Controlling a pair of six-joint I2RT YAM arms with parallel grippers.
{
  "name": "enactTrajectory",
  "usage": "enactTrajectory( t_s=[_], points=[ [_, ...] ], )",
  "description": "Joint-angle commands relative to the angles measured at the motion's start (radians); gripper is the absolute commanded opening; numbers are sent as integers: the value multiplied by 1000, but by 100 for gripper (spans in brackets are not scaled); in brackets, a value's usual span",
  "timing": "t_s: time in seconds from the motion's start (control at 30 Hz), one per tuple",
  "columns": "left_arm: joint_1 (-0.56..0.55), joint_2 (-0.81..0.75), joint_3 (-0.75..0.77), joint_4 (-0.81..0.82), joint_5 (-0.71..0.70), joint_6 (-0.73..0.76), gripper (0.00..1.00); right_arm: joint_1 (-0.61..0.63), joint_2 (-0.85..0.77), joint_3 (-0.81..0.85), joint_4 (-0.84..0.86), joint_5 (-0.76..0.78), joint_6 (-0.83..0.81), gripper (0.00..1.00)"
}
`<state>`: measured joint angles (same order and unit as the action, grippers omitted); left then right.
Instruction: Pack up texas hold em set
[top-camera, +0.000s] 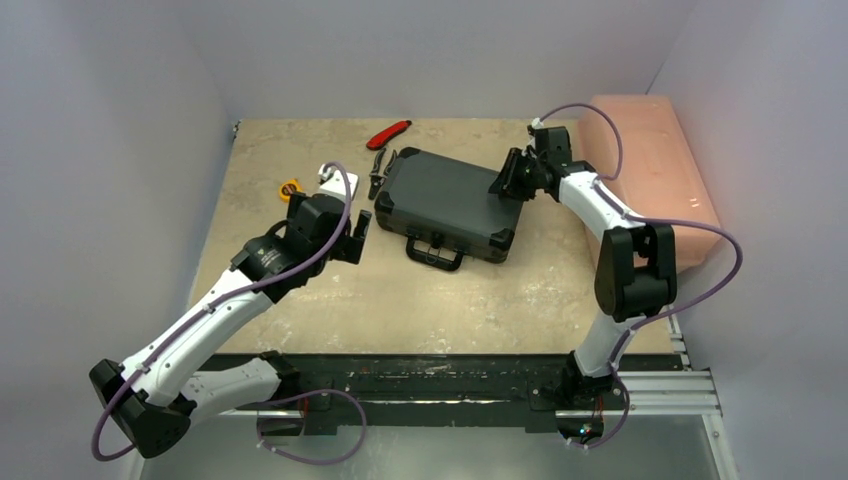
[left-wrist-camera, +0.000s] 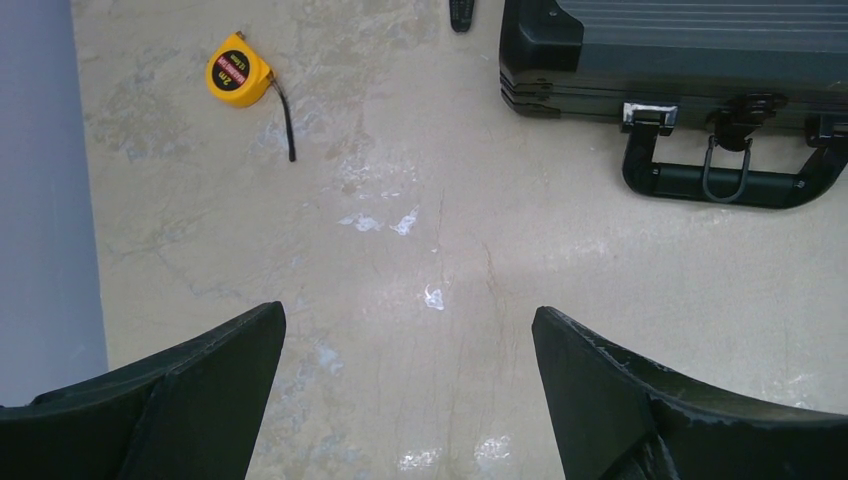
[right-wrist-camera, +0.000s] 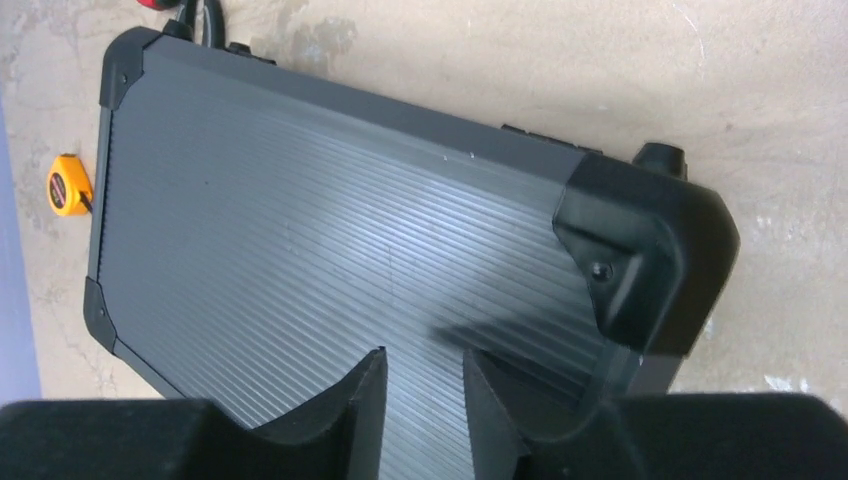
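A black briefcase (top-camera: 452, 203) lies flat and closed at the centre of the top view, slightly above the middle of the frame. Its lid is finely ribbed with thick rounded corner caps, and its looped handle (top-camera: 434, 254) points toward the bottom of the frame. With the lid down, nothing inside can be seen. From the left wrist view a silver latch (left-wrist-camera: 650, 115) sits beside the handle at upper right. The right gripper (right-wrist-camera: 422, 360) hangs just over the case's ribbed lid near one capped corner; its fingers stand a narrow gap apart with nothing between them. The left gripper (left-wrist-camera: 405, 315) is spread wide over bare surface to the left of the case and grasps nothing. The table (top-camera: 480, 300) is a mottled beige, stone-like slab with scuffed pale patches. A yellow tape measure (top-camera: 289, 188) lies at centre left, a red utility knife above the case, and a pink plastic box (top-camera: 650, 170), lid shut, at upper right. Plain pale walls (top-camera: 120, 150) enclose the space.
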<state>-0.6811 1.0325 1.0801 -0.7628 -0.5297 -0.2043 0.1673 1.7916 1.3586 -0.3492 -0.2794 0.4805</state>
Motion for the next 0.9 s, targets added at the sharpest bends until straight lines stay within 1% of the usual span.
enactTrajectory(
  t_s=[0.0,0.1,0.2,0.27,0.37,0.5,0.63,0.73,0.87],
  points=[
    [5,-18,4,57,51,-87,94,6,-70,65,-98,55,-26,44],
    [4,1,-23,112,113,-174,94,6,-56,159,-115,99,-53,54],
    [5,34,-58,165,206,-268,94,6,-12,253,-146,135,-70,63],
    [5,74,-59,179,263,-317,91,7,15,292,-146,166,-76,66],
    [4,139,-46,193,308,-364,82,7,63,331,-138,179,-77,66],
    [5,218,-30,227,344,-389,70,17,81,327,-117,110,-75,59],
    [5,267,-37,284,369,-413,63,82,45,249,-79,71,-73,50],
    [5,308,-36,320,394,-430,56,135,12,177,-40,33,-52,41],
    [4,370,-26,346,423,-439,47,186,-31,79,10,3,-33,37]
  ],
)
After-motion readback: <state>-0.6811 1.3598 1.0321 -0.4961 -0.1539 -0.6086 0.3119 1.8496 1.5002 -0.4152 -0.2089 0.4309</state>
